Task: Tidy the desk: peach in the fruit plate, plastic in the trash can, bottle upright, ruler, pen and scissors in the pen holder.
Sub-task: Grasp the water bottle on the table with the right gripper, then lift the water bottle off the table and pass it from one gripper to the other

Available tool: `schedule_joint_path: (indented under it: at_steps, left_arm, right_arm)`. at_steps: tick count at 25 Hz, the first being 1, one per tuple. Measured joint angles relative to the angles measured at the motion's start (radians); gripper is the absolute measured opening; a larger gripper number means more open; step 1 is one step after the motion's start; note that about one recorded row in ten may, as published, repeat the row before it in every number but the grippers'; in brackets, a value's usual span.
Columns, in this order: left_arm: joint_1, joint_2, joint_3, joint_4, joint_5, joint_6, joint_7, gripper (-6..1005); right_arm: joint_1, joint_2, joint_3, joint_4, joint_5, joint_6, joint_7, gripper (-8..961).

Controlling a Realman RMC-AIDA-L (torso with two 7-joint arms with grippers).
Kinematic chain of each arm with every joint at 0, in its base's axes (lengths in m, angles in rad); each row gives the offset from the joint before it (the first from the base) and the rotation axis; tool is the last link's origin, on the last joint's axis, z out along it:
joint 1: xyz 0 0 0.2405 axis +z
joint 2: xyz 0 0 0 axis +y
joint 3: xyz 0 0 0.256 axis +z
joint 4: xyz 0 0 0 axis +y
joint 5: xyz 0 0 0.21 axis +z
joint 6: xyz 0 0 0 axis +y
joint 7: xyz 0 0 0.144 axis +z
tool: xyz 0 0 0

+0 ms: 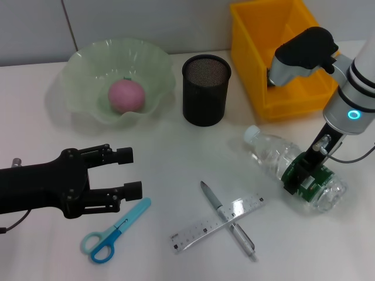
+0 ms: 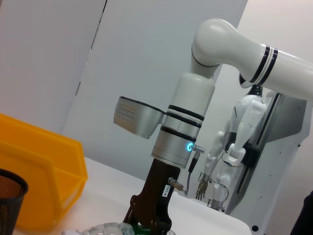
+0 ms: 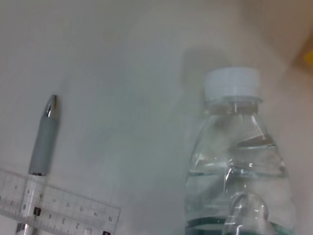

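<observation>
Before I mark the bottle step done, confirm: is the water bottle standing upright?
No. In the head view the water bottle lies on its side on the desk, with the right gripper down over its body.

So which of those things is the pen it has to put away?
Start at the black mesh pen holder at the back of the white desk and come straight toward the near edge. There a clear ruler and the pen lie crossed in an X. The pen is the slim grey and silver stick lying under the ruler; the blue-handled scissors lie apart, to their left.
</observation>
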Motion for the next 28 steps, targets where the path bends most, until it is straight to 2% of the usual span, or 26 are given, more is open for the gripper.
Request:
schedule_joint_path:
  at_steps: [28]
  left_arm:
    - [-0.006, 0.000, -0.013, 0.000, 0.002, 0.001, -0.001, 799]
  right_arm:
    - [0.016, 0.000, -0.018, 0.033, -0.003, 0.025, -0.012, 772]
